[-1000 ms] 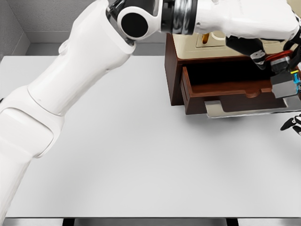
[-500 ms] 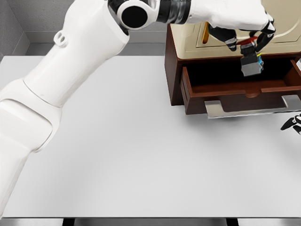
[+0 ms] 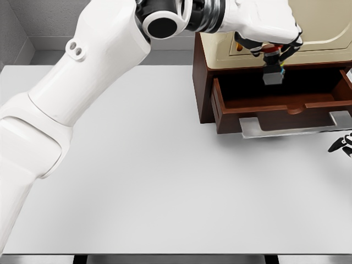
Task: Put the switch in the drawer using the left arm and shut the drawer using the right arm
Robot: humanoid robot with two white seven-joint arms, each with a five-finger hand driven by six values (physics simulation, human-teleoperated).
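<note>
My left arm reaches across from the lower left to the brown drawer cabinet (image 3: 204, 82) at the back right. The left hand (image 3: 270, 50) is shut on the switch (image 3: 273, 72), a small grey block with red and coloured parts, which hangs over the left part of the open drawer (image 3: 275, 107). The drawer stands pulled out, its dark inside visible, with a silver handle (image 3: 291, 128) along its front. At the right edge, only the dark fingertips of my right hand (image 3: 342, 144) show, low beside the drawer front.
A cream-coloured panel (image 3: 324, 27) sits on top of the cabinet. The white table (image 3: 137, 176) stretches in front and left of the cabinet. A grey wall closes off the back.
The left hand has carried the switch leftward, from the drawer's right end to above its left part. The right fingertips have stayed put.
</note>
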